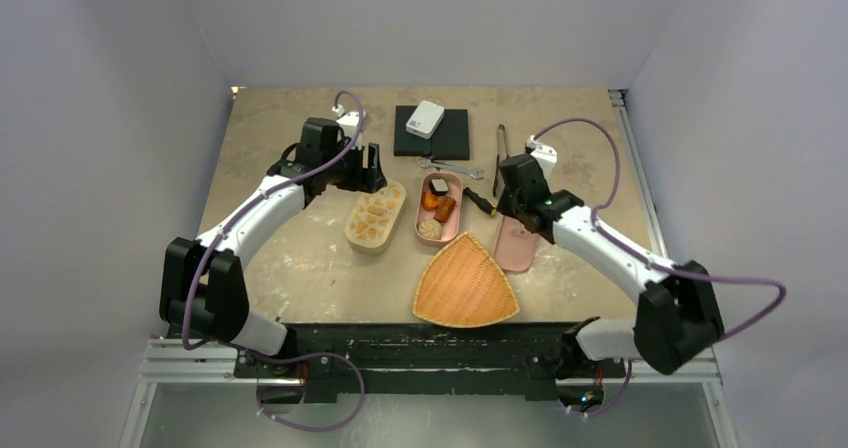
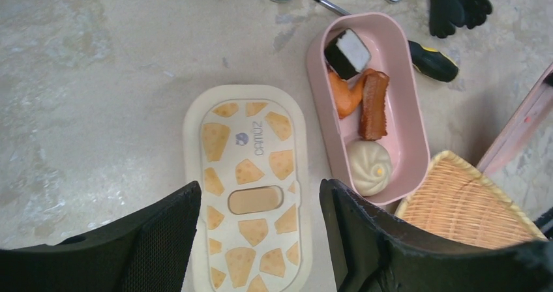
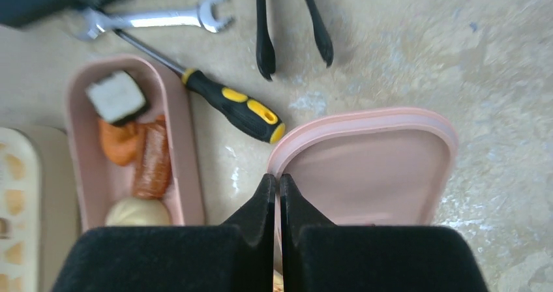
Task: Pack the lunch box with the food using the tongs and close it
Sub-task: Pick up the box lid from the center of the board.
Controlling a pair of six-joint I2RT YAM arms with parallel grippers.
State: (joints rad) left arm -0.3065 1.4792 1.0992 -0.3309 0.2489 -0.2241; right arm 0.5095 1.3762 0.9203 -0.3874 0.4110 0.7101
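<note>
Beige tabletop [image 1: 300,258], scuffed, w/ white walls round it. Mid-table we see the pink lunch box [image 2: 315,83], open. Food sits in it: black-and-white piece [image 2: 347,51] at the far end, then orange bit [image 2: 342,96] and brown sausage [image 2: 373,106], and a bun [image 2: 369,167] at the near end. The pink lid [image 3: 372,168] lies just right of the box, apart from it.

The right gripper [image 3: 279,191] is clenched tight right at the lid's left rim. We can't tell whether the rim is pinched between the pads or they only meet beside it. The left gripper [image 2: 259,194] hangs released, jaws wide, over the far end of a cream cheese-print lid [image 2: 244,135] left of the box.

The tongs [image 3: 261,31] lie on the table at the far right, nothing touching them. A screwdriver [image 3: 235,106] lies between box and lid, a wrench [image 3: 156,19] is farther off, and a woven tray [image 2: 469,207] sits near.

We judge packing looks done and the closing step is in hand. Next move, as we read it: get a sure hold on the lid rim, lift, carry it left over the box clear of the screwdriver, match the ovals and press down. The thin rim could slip.
</note>
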